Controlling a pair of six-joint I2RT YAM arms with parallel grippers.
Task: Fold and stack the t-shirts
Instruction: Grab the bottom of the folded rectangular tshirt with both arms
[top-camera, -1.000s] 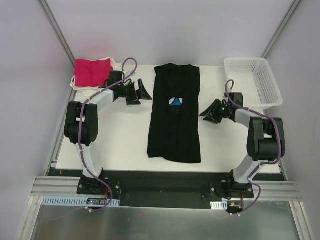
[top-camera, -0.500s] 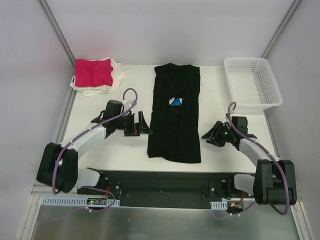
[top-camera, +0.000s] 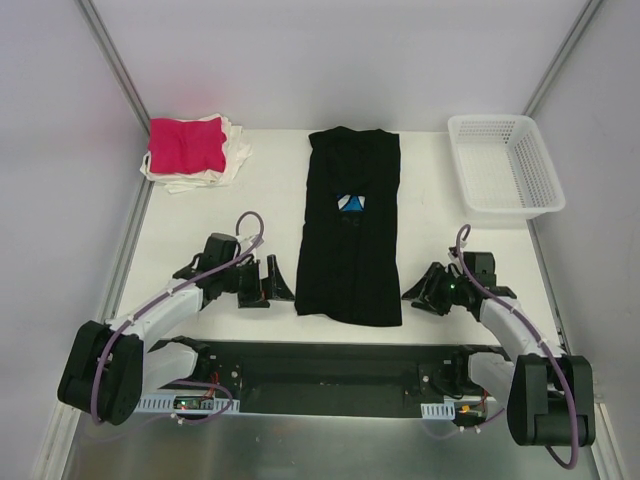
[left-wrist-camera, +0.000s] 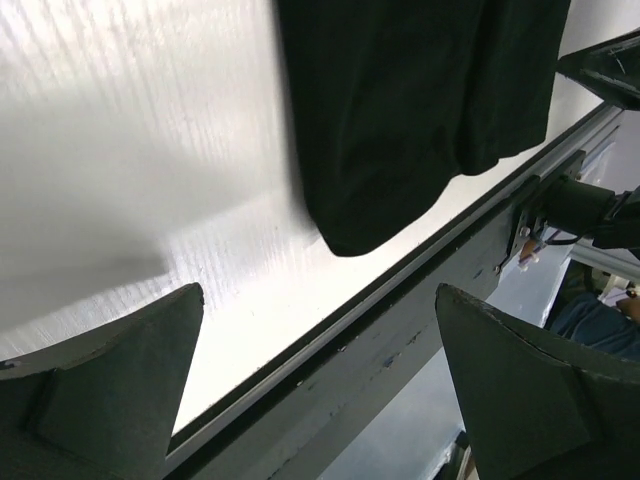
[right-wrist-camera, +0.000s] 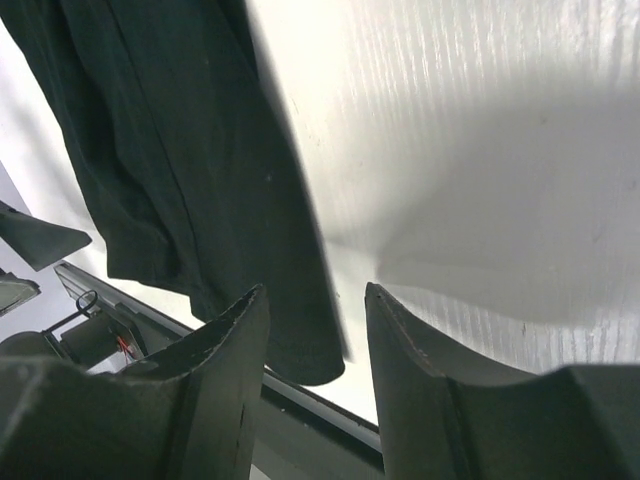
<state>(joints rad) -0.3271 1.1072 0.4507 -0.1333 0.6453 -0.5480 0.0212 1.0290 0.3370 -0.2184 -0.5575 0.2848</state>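
Left fingers (left-wrist-camera: 520, 380) stand wide apart and empty beside the near left corner of the black t-shirt (top-camera: 350, 240). Right fingers (right-wrist-camera: 420, 390), narrowly apart and empty, sit by its near right corner. It lies flat mid-tabletop (top-camera: 230, 220); a pink t-shirt (top-camera: 187, 145) tops the far-left pile.

White arm links (top-camera: 500, 318), black joints (top-camera: 100, 365), purple cables (top-camera: 250, 214).

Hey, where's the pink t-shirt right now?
In the top view, the pink t-shirt sits on the cream shirts at the table's far left corner, left of the black t-shirt's collar end.
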